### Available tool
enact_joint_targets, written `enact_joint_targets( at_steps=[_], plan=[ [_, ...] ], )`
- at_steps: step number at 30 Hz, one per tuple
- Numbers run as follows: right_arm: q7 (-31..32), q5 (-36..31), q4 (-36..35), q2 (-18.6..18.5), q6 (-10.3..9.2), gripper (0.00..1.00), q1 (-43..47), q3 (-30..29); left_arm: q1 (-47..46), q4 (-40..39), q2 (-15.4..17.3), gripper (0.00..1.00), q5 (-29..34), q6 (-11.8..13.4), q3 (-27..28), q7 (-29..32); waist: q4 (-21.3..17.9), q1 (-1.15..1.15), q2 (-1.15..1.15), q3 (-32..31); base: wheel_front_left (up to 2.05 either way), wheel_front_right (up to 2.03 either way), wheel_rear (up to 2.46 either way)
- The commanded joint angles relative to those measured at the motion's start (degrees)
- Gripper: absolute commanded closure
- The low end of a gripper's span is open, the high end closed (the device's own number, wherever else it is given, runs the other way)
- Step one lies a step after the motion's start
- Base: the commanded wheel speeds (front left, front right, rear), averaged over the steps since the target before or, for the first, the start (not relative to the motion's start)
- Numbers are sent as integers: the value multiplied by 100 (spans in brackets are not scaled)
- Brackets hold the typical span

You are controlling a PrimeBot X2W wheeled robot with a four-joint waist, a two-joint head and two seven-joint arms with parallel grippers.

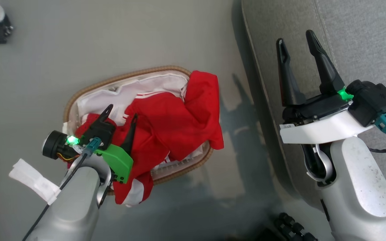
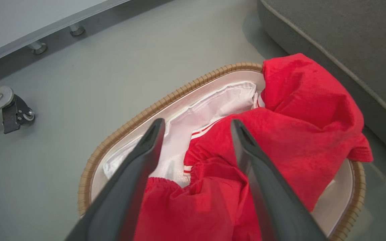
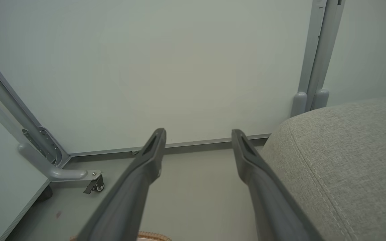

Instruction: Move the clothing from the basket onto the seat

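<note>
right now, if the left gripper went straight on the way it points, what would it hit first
Most likely the clothing: the open left gripper points down into the basket, with the red heap straight ahead. On one side the white liner could come first; depth is hard to judge.

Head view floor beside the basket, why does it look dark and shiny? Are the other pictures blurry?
Head view: the glossy floor mirrors dim shapes and holds a shadow between the basket and the seat. Left wrist view: the fingers look soft up close, the clothing sharp. Right wrist view: even light, no glare; the straight posts lean from the wide lens.
</note>
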Motion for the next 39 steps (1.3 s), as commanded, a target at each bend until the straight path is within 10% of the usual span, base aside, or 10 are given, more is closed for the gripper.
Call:
enact_joint_targets(
  at_steps=[1, 30, 31, 32, 39],
  plan=[
    [-28, 68, -36, -13, -2, 0, -79, 27, -176, 190, 75, 0, 47, -28, -74, -5, -296, -1, 0, 410, 0, 0, 0],
    [-28, 763, -149, -14, -2, 0, -213, 377, -1677, 3024, 31, 0, 39, 20, -1554, 1557, -773, -1, 0, 1049, 0, 0, 0],
    [-28, 790, -114, -16, -2, 0, -200, 353, -1629, 3032, 13, 61, -7, 20, -1508, 1499, -766, -1, 0, 1009, 0, 0, 0],
    [-28, 792, -78, -15, -2, 0, -191, 338, -1581, 3038, -15, 100, -52, 20, -1477, 1444, -754, -1, 0, 967, 0, 0, 0],
    [-28, 731, 153, -16, -2, 0, -92, 247, -1231, 3079, -92, 100, -288, -4, -1436, 1134, -656, -1, 0, 424, 0, 0, 0]
  ],
)
